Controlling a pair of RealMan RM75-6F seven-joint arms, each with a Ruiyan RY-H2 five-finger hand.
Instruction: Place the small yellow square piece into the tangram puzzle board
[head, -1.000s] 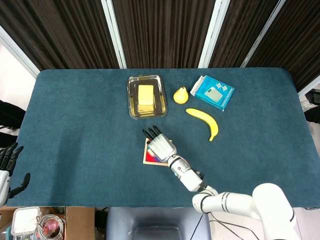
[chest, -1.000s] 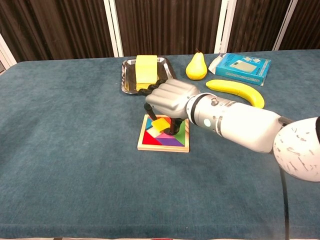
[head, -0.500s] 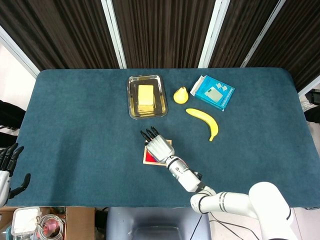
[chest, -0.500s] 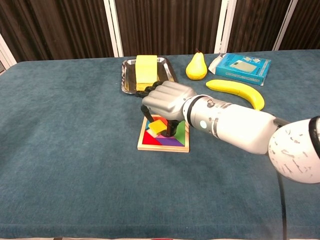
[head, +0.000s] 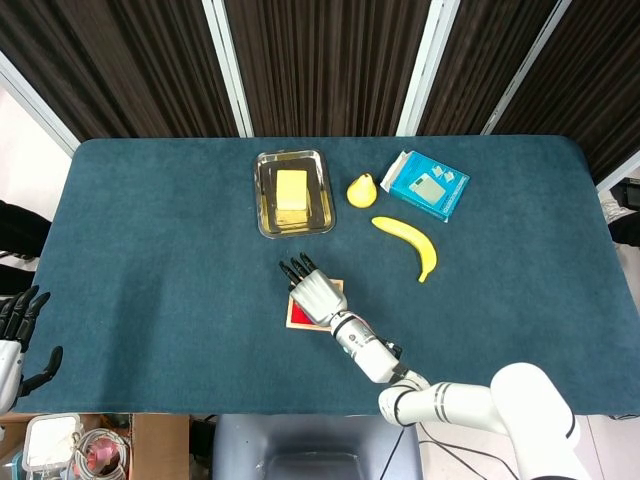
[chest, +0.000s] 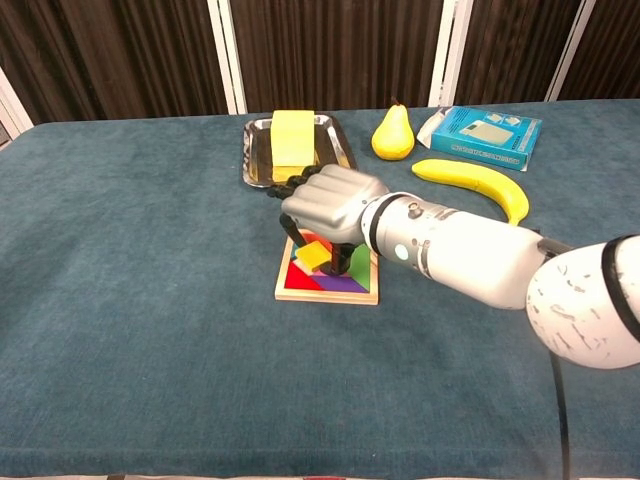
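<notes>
The tangram puzzle board (chest: 327, 284) (head: 298, 316) lies on the blue cloth near the table's middle, its wooden frame filled with coloured pieces. My right hand (chest: 325, 204) (head: 313, 291) hovers over the board's far left part, knuckles up, fingers curled down. It pinches the small yellow square piece (chest: 314, 255), tilted, just above the board's surface. In the head view the hand hides the piece and most of the board. My left hand (head: 15, 330) hangs at the far left edge, off the table, fingers apart and holding nothing.
A metal tray (chest: 256, 165) (head: 264, 195) with a yellow block (chest: 292, 137) stands behind the board. A yellow pear (chest: 393, 135), a banana (chest: 472, 183) and a blue box (chest: 487, 134) lie to the back right.
My right hand has shifted a little to the left and lower over the board, carrying the yellow square with it. The left hand has stayed in place.
</notes>
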